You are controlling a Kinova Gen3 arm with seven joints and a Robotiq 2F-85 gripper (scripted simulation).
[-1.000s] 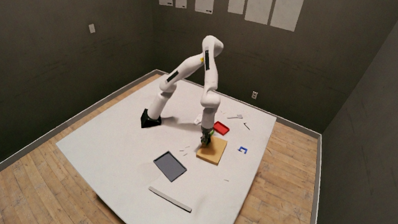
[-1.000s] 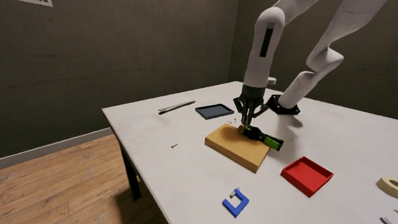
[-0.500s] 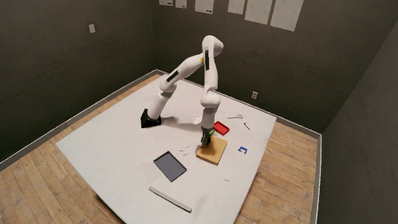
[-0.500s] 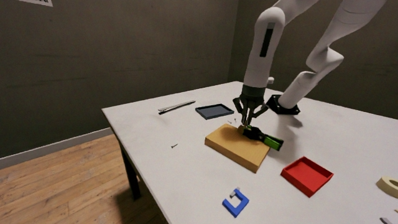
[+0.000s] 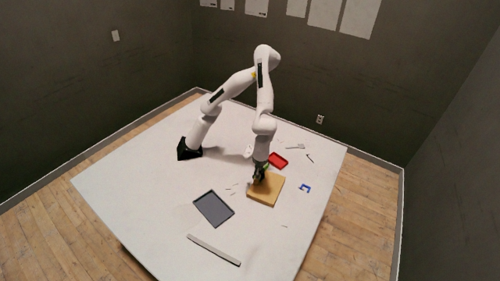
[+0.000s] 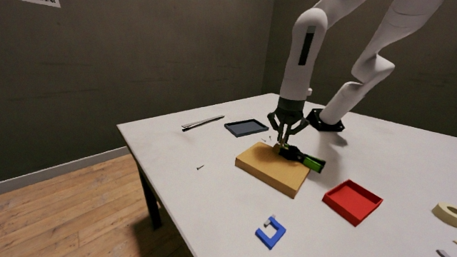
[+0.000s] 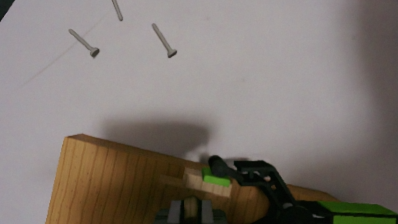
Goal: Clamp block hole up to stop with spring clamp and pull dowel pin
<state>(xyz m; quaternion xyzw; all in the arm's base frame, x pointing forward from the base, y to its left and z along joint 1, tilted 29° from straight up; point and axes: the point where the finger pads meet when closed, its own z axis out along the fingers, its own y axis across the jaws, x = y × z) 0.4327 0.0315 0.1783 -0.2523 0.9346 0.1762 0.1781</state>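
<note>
The tan bench board (image 6: 273, 168) lies on the white table; it also shows in the top view (image 5: 266, 188) and in the wrist view (image 7: 140, 185). At its far edge the small wooden block (image 7: 207, 181) sits in the jaws of the black and green spring clamp (image 6: 301, 157), whose handles stick out past the board (image 7: 280, 192). My gripper (image 6: 283, 140) points straight down over the block. Its fingers are shut on the thin wooden dowel pin (image 7: 190, 205). The pin's lower end and the hole are hidden.
A red tray (image 6: 352, 200) lies right of the board and a grey tray (image 6: 246, 127) behind it. A blue C-shaped piece (image 6: 270, 232) lies near the front edge. A metal bar (image 6: 202, 121), loose screws (image 7: 162, 40) and a tape roll (image 6: 446, 213) lie around.
</note>
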